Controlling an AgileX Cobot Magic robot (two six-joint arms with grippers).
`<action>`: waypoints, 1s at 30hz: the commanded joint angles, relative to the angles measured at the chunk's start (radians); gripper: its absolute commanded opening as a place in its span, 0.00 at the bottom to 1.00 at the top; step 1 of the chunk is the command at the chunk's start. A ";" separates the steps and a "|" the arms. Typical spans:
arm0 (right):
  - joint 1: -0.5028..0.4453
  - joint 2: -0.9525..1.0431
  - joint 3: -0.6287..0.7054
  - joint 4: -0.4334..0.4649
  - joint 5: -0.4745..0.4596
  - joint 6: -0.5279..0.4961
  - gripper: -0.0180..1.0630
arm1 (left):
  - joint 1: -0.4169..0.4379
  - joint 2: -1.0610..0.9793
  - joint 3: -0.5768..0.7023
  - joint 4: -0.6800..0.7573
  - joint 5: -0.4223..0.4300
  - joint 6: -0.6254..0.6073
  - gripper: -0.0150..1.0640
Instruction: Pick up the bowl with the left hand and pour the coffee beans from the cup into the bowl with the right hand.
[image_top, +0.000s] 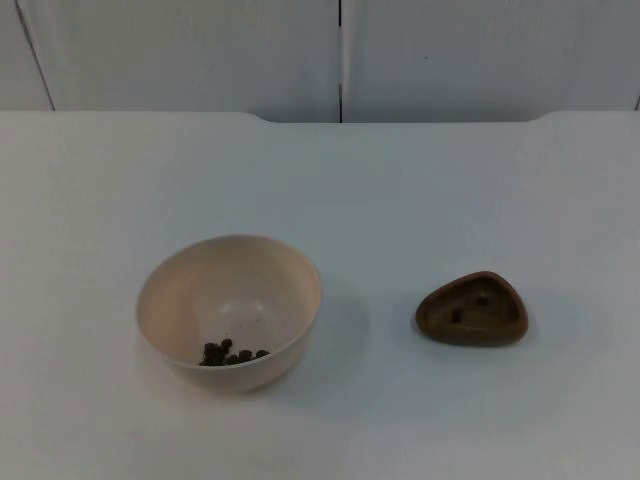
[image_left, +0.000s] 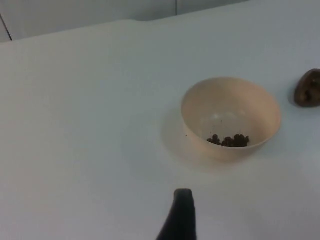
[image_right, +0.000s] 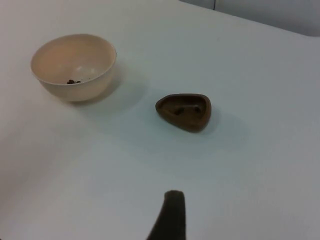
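- Our left gripper (image_left: 181, 212) hangs above the bare white surface (image_left: 85, 125). One black fingertip is in sight, so we cannot tell whether its fingers are open or closed.
- Ahead of that fingertip, a little off to one side and well apart from it, the cream bowl (image_left: 231, 116) stands upright on the surface with a small heap of coffee beans (image_left: 229, 141) against the wall nearest the fingers.
- Our right gripper (image_right: 170, 215) likewise hovers over bare surface; with only one fingertip visible we cannot tell its state either.
- Just ahead of the right fingers, apart from them, sits the brown cup (image_right: 184, 111), low and rounded-triangular, mouth up, with little or nothing in it that we can make out. The bowl lies further out, beyond the cup.
- From above, bowl (image_top: 230, 310) and cup (image_top: 472, 309) stand side by side, well apart.
- We judge the pour may already be largely done, since beans lie in the bowl and both vessels rest on the surface.
- If the bowl is to be lifted, we would bring the left fingers over the near rim, one inside and one outside the wall, clear of the beans, close firmly, and raise it level so nothing slides out.
- The cup's low wall calls for a shallow, square pinch by the right fingers.
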 joint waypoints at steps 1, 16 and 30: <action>0.002 -0.004 0.000 -0.004 -0.002 -0.004 0.68 | 0.002 -0.004 0.007 0.008 0.005 -0.009 0.68; 0.002 -0.004 0.000 -0.004 -0.002 -0.004 0.68 | 0.002 -0.004 0.007 0.006 0.005 -0.009 0.68; 0.002 -0.004 0.000 -0.004 -0.002 -0.002 0.83 | 0.002 -0.004 0.007 0.006 0.005 -0.008 0.99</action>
